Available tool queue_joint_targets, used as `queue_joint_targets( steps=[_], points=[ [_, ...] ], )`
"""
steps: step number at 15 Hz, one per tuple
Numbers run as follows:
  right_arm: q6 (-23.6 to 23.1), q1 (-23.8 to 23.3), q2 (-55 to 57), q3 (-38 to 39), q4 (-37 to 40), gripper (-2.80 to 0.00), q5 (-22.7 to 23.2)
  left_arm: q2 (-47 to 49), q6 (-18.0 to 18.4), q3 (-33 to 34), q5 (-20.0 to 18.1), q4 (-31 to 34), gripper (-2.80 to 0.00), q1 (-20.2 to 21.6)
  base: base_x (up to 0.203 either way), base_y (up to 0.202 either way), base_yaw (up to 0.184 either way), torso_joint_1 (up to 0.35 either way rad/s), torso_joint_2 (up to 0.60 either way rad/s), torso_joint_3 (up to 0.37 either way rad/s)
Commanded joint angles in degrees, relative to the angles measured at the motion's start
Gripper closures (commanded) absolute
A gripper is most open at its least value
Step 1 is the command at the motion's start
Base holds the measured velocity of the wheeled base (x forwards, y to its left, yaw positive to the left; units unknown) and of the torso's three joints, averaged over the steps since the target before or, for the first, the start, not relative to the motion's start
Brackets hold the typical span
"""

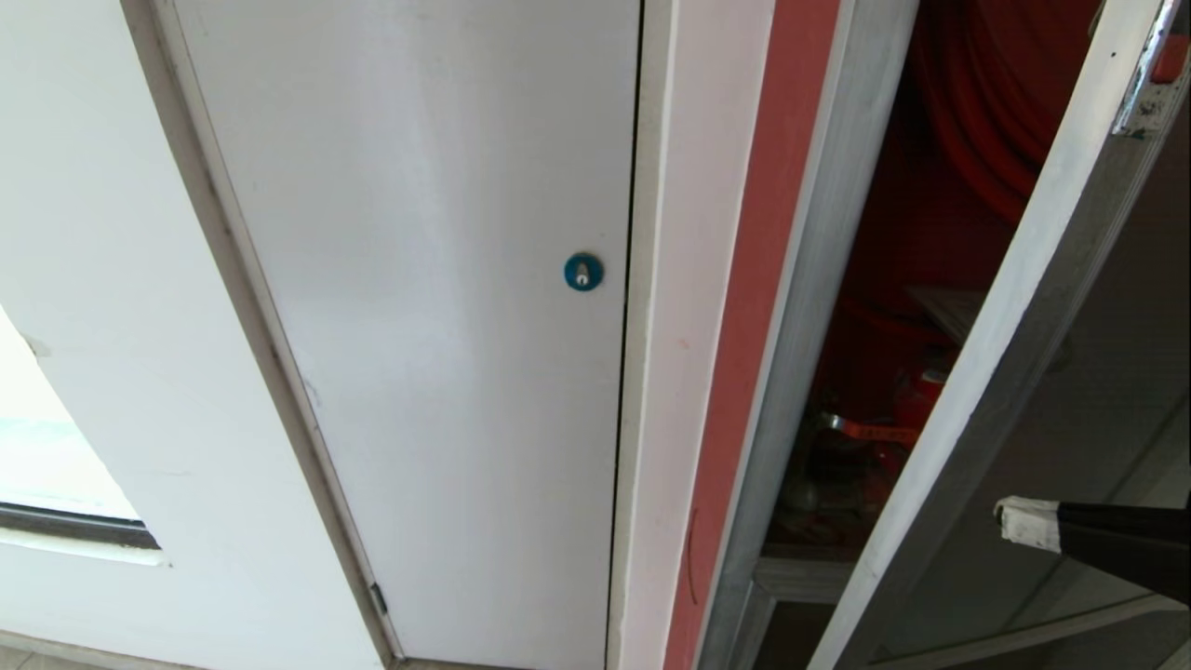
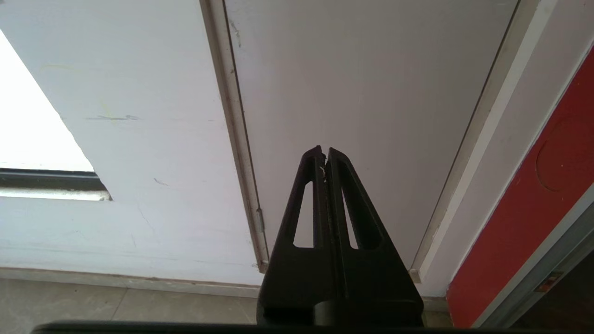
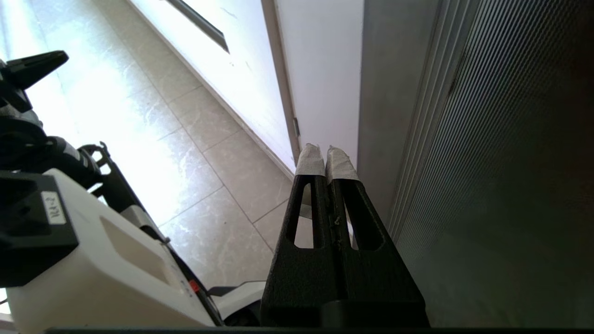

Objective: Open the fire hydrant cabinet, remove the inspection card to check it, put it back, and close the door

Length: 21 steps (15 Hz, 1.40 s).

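Note:
The fire hydrant cabinet (image 1: 800, 307) stands at the right with its red inside showing: a red hose reel (image 1: 996, 93) and a red valve (image 1: 916, 395). A flat greyish sheet (image 1: 951, 312) inside may be the inspection card. The door (image 1: 1023, 307) hangs ajar, its aluminium edge slanting across the opening, with a red latch (image 1: 1170, 56) near its top. My right gripper (image 1: 1010, 523), with white-taped tips, is shut and empty just in front of the door's dark pane (image 3: 501, 162), close to its frame edge. My left gripper (image 2: 324, 150) is shut, parked facing the white panel door.
A white panel door (image 1: 419, 326) with a round blue lock (image 1: 583, 272) fills the middle, and a red wall strip (image 1: 754, 326) separates it from the cabinet. A window (image 1: 46, 456) is at the far left. Tiled floor (image 3: 209, 139) and my base (image 3: 93, 260) lie below.

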Motion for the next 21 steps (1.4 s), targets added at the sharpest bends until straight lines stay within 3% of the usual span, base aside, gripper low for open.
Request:
queue_joint_targets(
  steps=[1,7,19,21],
  points=[
    [0.14,0.37,6.22,-0.22,-3.81,0.0,0.11,0.04,-0.01,0.35,0.0,-0.04,0.0,0.01,0.0,0.0,0.0,0.0,0.0,0.0],
    [0.45,0.16,14.48,-0.66,-16.18,0.0,-4.2,0.04,-0.01,0.35,0.0,-0.04,0.0,0.01,0.0,0.0,0.0,0.0,0.0,0.0],
    [0.63,0.14,24.27,-3.63,-26.57,0.0,-13.21,0.04,-0.01,0.35,0.0,-0.04,0.0,0.01,0.0,0.0,0.0,0.0,0.0,0.0],
    [2.63,0.14,26.19,-3.99,-29.33,0.0,-14.45,0.04,-0.01,0.35,0.0,-0.04,0.0,0.01,0.0,0.0,0.0,0.0,0.0,0.0]
  ],
)
